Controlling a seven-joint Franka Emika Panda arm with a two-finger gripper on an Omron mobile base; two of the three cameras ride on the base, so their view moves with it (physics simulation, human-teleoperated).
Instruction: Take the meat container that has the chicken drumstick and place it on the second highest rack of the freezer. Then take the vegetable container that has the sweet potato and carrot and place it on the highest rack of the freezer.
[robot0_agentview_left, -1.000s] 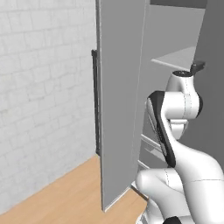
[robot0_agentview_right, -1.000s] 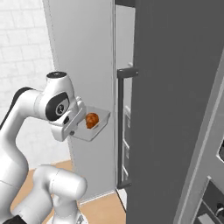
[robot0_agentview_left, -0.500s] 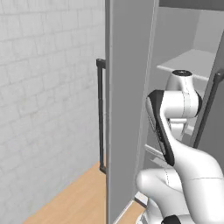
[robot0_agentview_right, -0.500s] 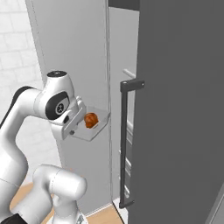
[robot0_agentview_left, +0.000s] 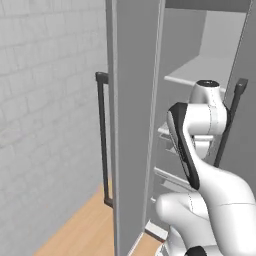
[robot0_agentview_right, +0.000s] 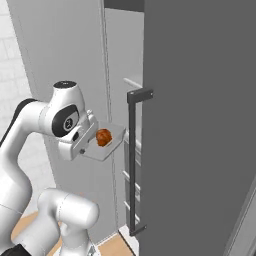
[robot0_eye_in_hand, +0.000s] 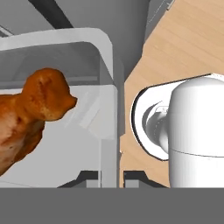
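Meat container (robot0_agentview_right: 107, 145), holding chicken drumstick (robot0_agentview_right: 103, 137): clenched at its rim by end effector (robot0_eye_in_hand: 110, 176), carried level before the open freezer (robot0_agentview_right: 200, 125). Not yet shelved on second highest rack. Vegetable container: pending.

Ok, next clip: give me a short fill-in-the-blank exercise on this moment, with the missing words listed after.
1. The gripper is shut on the wall of the meat container, which is held up in the ____.
2. The one piece of food in the container is the chicken ____.
3. The freezer doors stand ____.
4. Each freezer door carries a long dark vertical bar ____.

Missing words: air; drumstick; open; handle
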